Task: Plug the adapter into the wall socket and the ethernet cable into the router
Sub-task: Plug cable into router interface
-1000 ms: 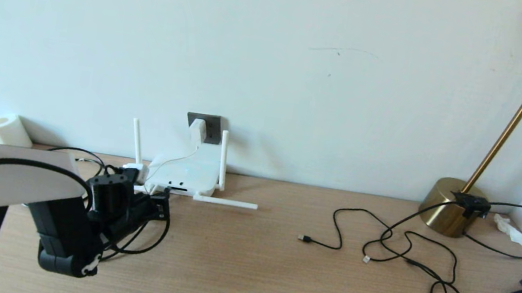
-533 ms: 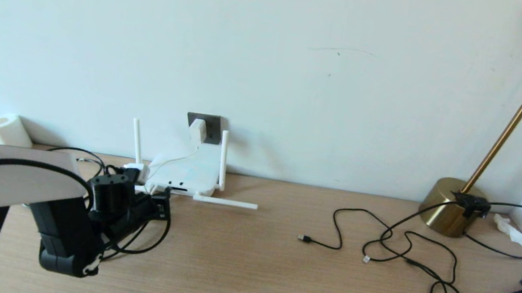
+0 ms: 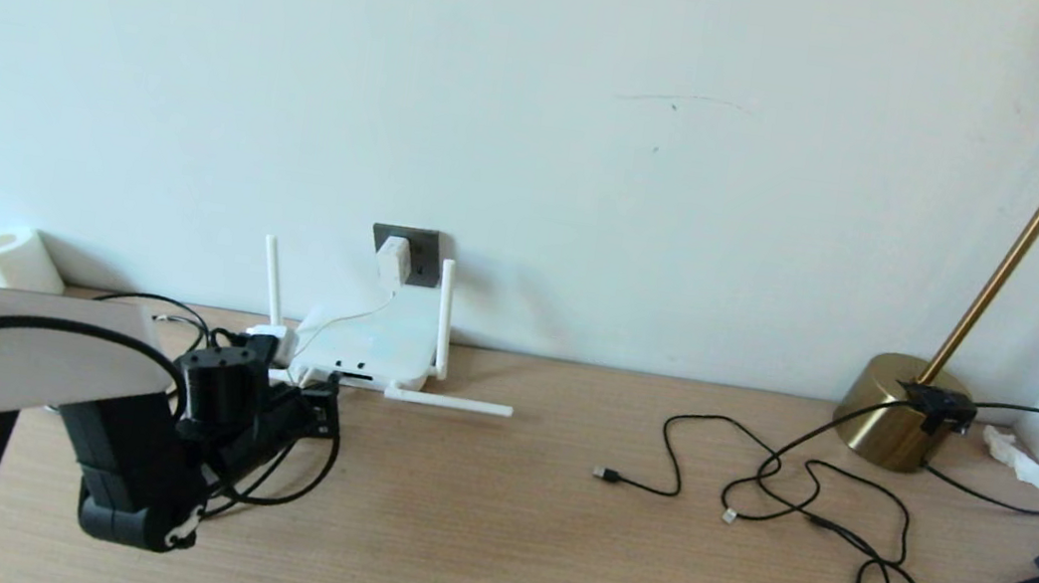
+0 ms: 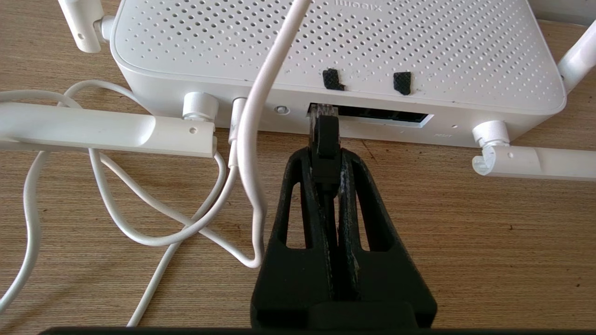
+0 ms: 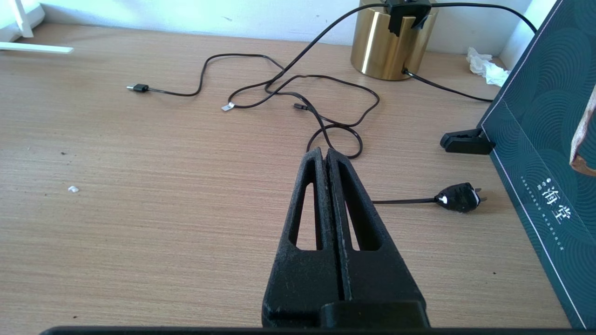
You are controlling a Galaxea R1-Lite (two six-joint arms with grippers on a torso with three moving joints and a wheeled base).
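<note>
- We see the left gripper [image 4: 326, 153] low over the wooden desk [image 3: 488, 528], its fingers clamped on the ethernet cable [image 4: 324, 139]; the clear clip connector sits at the mouth of the dark port slot on the router [image 4: 335, 46], though we cannot tell whether it is fully seated
- The router lies flat by the wall, under the wall socket [image 3: 416, 253]; mirrored lettering is embossed on its perforated top, too faint for us to read; a tiny grey word beside one antenna hinge looks like "RESET"
- The adapter [image 3: 393, 260] sits in the wall socket; its thin white cord [image 4: 260, 116] loops down to the router
- The right gripper [image 5: 326, 156] hangs over bare desk, fingers pressed together; near it lies a black plug [image 5: 458, 197]; a dark green box [image 5: 540, 139] bears pale Chinese characters
</note>
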